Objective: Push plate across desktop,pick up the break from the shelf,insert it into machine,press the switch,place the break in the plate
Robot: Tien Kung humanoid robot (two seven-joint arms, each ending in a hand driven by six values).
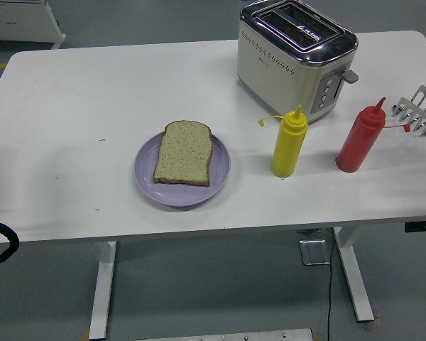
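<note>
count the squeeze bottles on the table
2: the yellow bottle stands right of the purple plate, and the red bottle is further right, before the metal rack.

A white table (92, 92) carries everything. A purple plate (145, 181) sits near the front edge, left of centre. A toaster (284, 67) stands at the back, right of centre. A yellow bottle (289, 145) and a red bottle (360, 138) stand upright in front of it, apart from each other. A metal rack (419, 108) rests at the right edge, just beside the red bottle.
</note>
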